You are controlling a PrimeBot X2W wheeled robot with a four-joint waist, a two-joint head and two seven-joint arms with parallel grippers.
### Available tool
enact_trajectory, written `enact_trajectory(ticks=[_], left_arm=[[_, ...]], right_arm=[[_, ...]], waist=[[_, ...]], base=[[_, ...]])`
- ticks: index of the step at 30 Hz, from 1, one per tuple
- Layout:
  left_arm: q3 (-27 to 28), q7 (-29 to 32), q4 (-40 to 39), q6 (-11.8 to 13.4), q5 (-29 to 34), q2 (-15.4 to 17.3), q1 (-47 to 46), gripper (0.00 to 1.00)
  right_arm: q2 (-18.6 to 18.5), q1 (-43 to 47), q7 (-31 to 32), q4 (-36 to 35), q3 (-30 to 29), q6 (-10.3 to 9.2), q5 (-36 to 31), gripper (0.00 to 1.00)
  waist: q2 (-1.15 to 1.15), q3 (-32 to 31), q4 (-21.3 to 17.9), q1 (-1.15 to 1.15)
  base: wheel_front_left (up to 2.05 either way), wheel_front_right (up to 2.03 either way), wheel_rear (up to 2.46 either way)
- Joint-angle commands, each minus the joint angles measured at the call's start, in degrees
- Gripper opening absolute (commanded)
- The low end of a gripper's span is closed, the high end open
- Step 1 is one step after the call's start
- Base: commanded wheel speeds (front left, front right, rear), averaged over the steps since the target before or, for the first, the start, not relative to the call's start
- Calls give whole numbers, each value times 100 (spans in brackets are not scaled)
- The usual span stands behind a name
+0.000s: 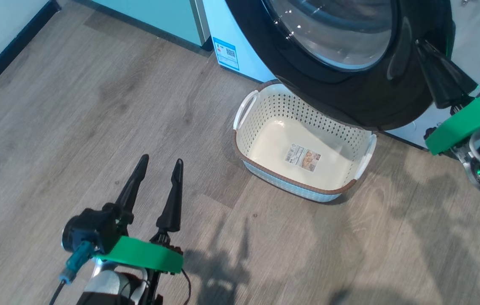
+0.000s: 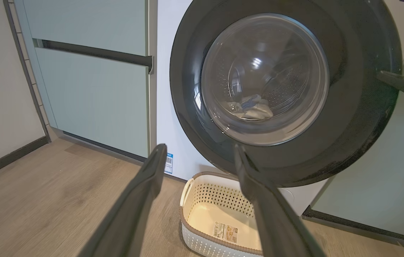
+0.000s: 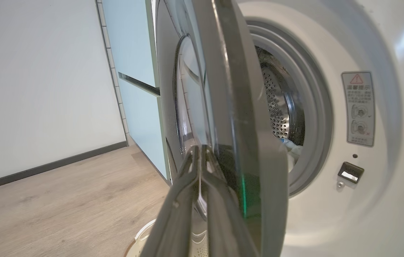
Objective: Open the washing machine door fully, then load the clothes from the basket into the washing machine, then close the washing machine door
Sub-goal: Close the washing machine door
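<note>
The washing machine door (image 1: 350,97) (image 2: 359,135) (image 3: 230,89) stands ajar, its black rim hanging over the basket. My right gripper (image 1: 420,43) (image 3: 200,148) is shut, its fingertips resting against the door's outer face near the free edge. The clothes (image 2: 252,109) (image 3: 292,145) lie in the steel drum (image 3: 277,107) of the washing machine (image 3: 366,200), seen through the glass. The basket (image 1: 265,110) (image 2: 216,196) sits on the floor with nothing in it but its label. My left gripper (image 1: 161,160) (image 2: 200,147) hovers open over the floor, left of the basket.
Pale green cabinet panels (image 2: 95,89) stand left of the machine. A wall with dark skirting (image 1: 6,51) runs along the far left. Wooden floor (image 1: 74,106) spreads to the left and front. A door latch slot (image 3: 350,173) sits on the machine's front.
</note>
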Motion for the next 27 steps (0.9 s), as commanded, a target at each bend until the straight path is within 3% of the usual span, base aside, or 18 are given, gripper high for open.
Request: enact_trajectory(ticks=[1, 14, 27], left_arm=[[275, -36, -207, -28, 67, 31, -204, 100], [276, -36, -302, -179, 163, -135, -363, 100], [97, -36, -329, -148, 45, -172, -461, 100]], right_arm=[[-24, -227, -36, -130, -22, 0, 50, 0], [-356, -703, -36, 109, -35, 0, 126, 0], [-741, -1575, 30, 577, -17, 0, 111, 0]], waist=[[0, 22, 6, 0], [0, 441, 212, 0], [0, 756, 422, 0]], base=[[0, 0, 0], [0, 0, 0], [0, 0, 0]])
